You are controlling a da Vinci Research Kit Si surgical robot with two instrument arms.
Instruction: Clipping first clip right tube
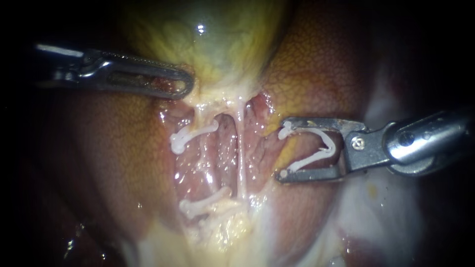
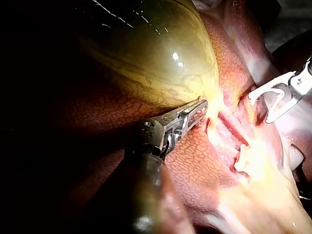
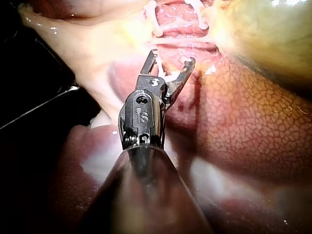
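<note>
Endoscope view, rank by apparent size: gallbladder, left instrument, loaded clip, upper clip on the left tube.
1. gallbladder
2. left instrument
3. loaded clip
4. upper clip

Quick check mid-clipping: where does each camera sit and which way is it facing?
Endoscope: close in, facing the tubes below the gallbladder; left instrument and right instrument enter from opposite sides.
Left wrist: behind the left instrument, looking along it to the gallbladder.
Right wrist: behind the right instrument, looking along it to the tubes.
Shared: all three show the right instrument's clip.
</note>
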